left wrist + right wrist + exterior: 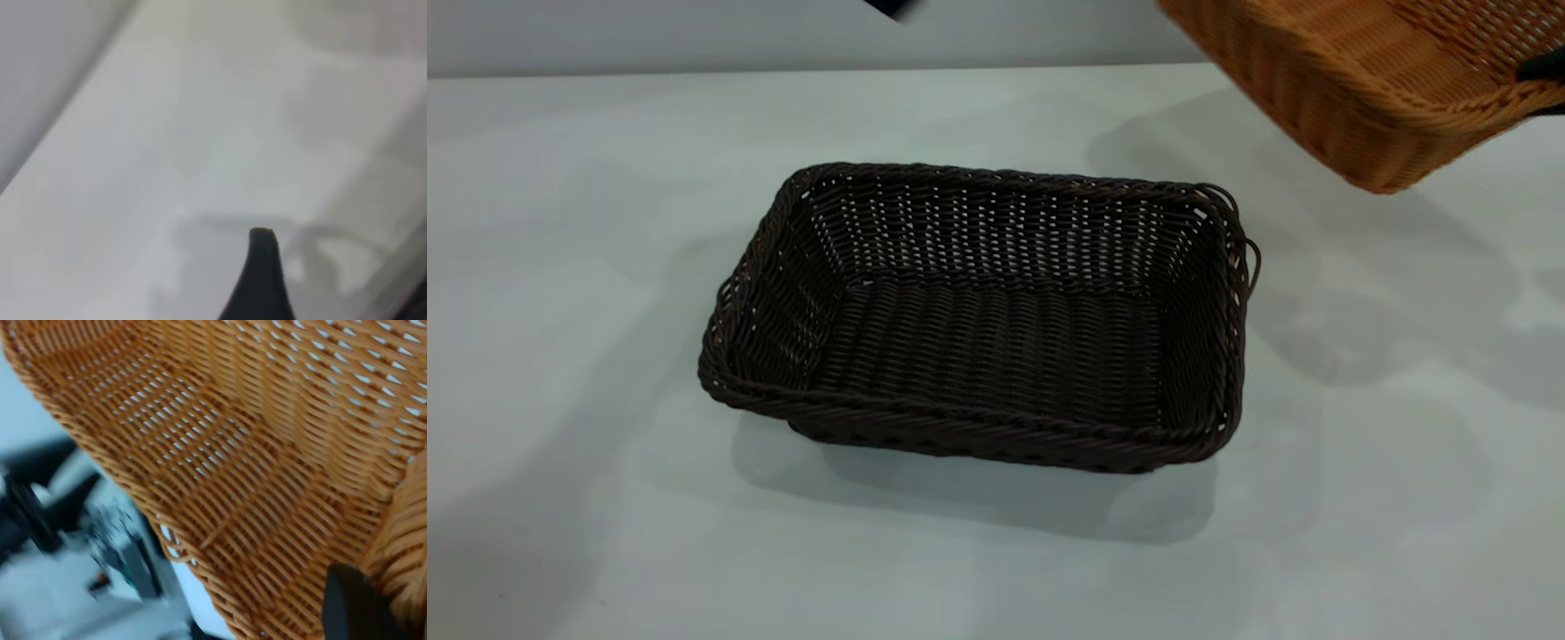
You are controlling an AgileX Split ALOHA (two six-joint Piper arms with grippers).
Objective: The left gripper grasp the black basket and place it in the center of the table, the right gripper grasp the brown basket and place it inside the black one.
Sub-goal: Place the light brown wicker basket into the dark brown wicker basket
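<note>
The black basket stands upright and empty on the middle of the table. Up at the right, the brown basket hangs tilted in the air, apart from the black one. My right gripper is shut on its rim at the far right. In the right wrist view the brown basket fills the picture, with one black finger lying inside against its wall. My left gripper shows in its own wrist view, open over bare table, one dark finger plainly seen, nothing between the fingers.
The table's back edge meets a grey wall behind the baskets. A small dark part pokes in at the top edge of the exterior view. Blurred dark rig parts show past the brown basket's rim.
</note>
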